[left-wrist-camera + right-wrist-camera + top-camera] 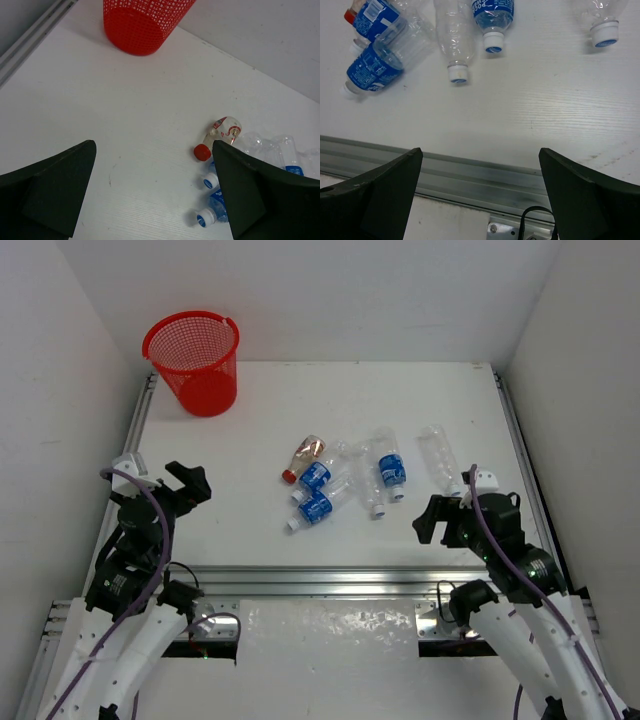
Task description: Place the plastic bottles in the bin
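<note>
Six plastic bottles lie on their sides in a loose cluster near the middle of the white table (240, 440), all apart from the bin (205, 390), which stands upright at the far left corner with its open mouth facing up.

The red-capped bottle (305, 454) is the farthest left of the group; its long axis runs diagonally and its cap points near-left. Just beside it, two blue-labelled bottles (316, 477) (313, 509) lie on much the same diagonal, one nearer than the other, their white caps also pointing near-left. To their right, a clear bottle (371, 487) lies almost straight near-to-far with its cap toward the near edge. Close on its right, a third blue-labelled bottle (390, 471) lies parallel to it, its cap also pointing near. The last clear bottle (440, 457) sits a little apart on the right, slightly tilted, its cap pointing near-right.

Both arms hang over the near part of the table. The left gripper (199, 486) is at the near left with its fingers spread wide around nothing. The right gripper (429, 520) is near the cluster's near-right side, its fingers equally wide apart and touching no bottle.
</note>
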